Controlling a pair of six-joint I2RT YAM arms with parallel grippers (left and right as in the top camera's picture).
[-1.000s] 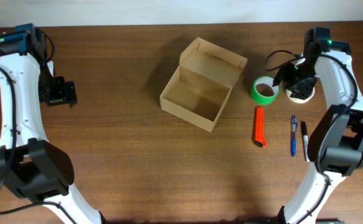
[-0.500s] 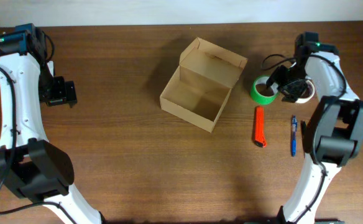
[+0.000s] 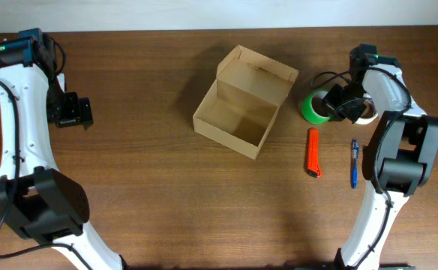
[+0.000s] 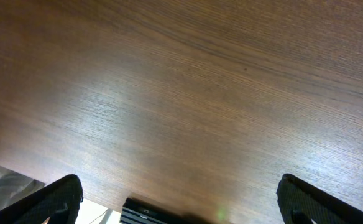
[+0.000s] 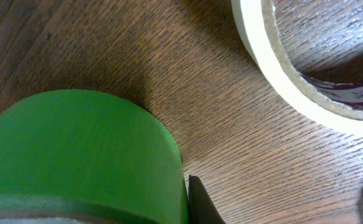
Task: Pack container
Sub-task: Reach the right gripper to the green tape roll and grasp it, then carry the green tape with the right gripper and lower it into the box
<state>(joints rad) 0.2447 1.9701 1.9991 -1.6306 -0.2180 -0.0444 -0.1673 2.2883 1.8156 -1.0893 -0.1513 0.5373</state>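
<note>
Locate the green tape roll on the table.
In the overhead view, the green tape roll sits right of centre, between the cardboard box and the white tape roll, with the right gripper closed on its wall.

Purple print inside the white tape roll [image 5: 275, 65] seems unreadable.

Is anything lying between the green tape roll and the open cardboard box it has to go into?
Nothing visible does. Only bare wooden table separates the green roll of tape, with the right gripper shut on its rim, from the open tan cardboard box. The orange utility knife lies off that path.
</note>
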